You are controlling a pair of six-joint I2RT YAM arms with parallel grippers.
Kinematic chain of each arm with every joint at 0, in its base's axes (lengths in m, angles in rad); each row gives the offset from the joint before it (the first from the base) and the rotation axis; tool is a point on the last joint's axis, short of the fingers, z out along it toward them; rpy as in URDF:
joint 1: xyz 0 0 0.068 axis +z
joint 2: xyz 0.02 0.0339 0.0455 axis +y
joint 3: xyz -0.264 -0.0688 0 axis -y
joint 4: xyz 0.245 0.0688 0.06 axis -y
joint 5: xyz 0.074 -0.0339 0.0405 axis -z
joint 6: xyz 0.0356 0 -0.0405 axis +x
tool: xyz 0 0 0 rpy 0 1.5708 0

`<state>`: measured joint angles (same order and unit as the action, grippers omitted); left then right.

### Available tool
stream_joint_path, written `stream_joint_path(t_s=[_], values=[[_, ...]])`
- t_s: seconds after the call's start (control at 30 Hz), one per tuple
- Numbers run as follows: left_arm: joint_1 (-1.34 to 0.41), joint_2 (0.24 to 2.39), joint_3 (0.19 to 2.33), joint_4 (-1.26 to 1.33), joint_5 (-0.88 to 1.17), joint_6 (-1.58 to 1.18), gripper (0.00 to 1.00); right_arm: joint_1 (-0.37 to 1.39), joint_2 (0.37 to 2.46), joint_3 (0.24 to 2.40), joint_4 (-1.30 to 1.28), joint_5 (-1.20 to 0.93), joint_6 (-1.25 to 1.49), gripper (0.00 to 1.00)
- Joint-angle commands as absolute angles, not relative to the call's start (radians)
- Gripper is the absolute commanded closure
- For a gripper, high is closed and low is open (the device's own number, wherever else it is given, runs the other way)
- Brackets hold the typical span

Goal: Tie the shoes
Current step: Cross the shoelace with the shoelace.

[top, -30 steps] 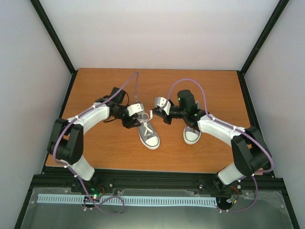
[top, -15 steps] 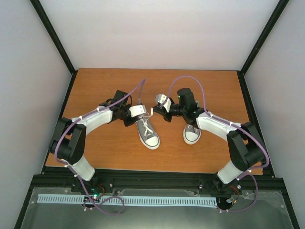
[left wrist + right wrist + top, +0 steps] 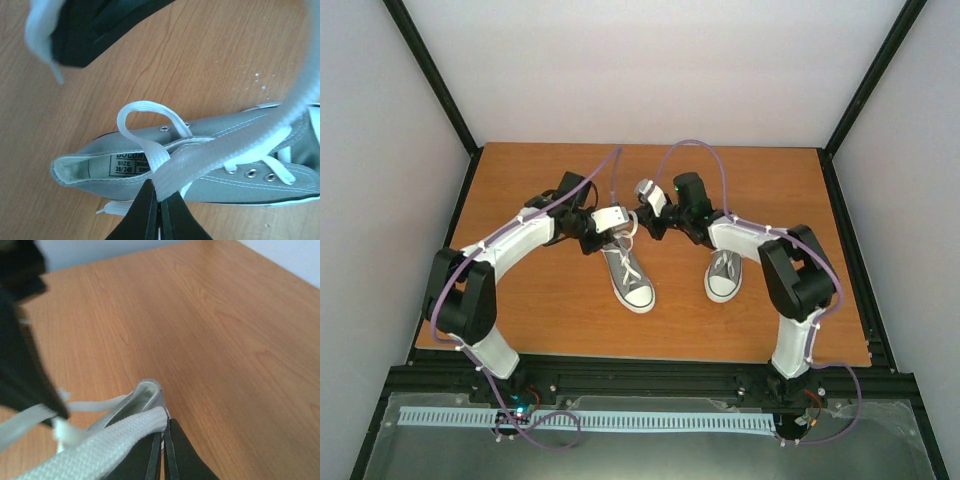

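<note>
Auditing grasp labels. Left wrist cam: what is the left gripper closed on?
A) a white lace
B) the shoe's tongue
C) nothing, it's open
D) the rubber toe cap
A: in the left wrist view the left gripper is shut with its fingertips pinching the white lace, just above the grey shoe lying on the table.

**Canvas, woven lace, wood grain**

You see matt grey canvas on the sneaker [image 3: 220, 189], set with small shiny metal eyelets [image 3: 252, 173]. Its flat white lace [image 3: 200, 159] looks like woven cloth, slightly rough. The table [image 3: 150, 65] is smooth wood grain with a faint satin sheen.
</note>
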<state>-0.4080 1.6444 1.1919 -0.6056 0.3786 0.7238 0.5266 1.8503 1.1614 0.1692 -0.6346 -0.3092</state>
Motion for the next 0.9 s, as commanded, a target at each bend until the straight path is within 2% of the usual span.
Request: stream_joint_path(t_s=[0.0, 0.17, 0.23, 0.27, 0.4, 0.47, 0.63, 0.77, 0.87], values=[[-0.41, 1.612, 1.259, -0.741, 0.433, 0.703, 0.99, 0.522, 1.946, 1.269, 0.16, -0.602, -0.196, 0.97], [-0.397, 1.606, 1.303, -0.785, 0.496, 0.682, 0.99, 0.523, 2.1, 1.435, 0.014, -0.66, -0.182, 0.97], [-0.387, 1.603, 1.324, -0.786, 0.515, 0.652, 0.99, 0.523, 2.153, 1.509, -0.091, -0.67, -0.19, 0.94], [-0.381, 1.603, 1.331, -0.785, 0.52, 0.641, 0.99, 0.523, 2.167, 1.528, -0.131, -0.665, -0.199, 0.89], [-0.372, 1.599, 1.332, -0.783, 0.525, 0.63, 0.99, 0.514, 2.112, 1.427, -0.147, -0.627, -0.245, 0.58], [-0.37, 1.601, 1.331, -0.783, 0.523, 0.629, 0.99, 0.501, 2.051, 1.366, -0.138, -0.609, -0.262, 0.52], [-0.37, 1.604, 1.344, -0.78, 0.508, 0.627, 0.99, 0.489, 1.933, 1.262, -0.146, -0.555, -0.354, 0.5], [-0.37, 1.611, 1.36, -0.775, 0.487, 0.625, 0.99, 0.494, 1.867, 1.188, -0.039, -0.68, -0.387, 0.45], [-0.37, 1.61, 1.374, -0.778, 0.495, 0.617, 0.99, 0.514, 1.843, 1.141, 0.09, -0.738, -0.355, 0.47]])
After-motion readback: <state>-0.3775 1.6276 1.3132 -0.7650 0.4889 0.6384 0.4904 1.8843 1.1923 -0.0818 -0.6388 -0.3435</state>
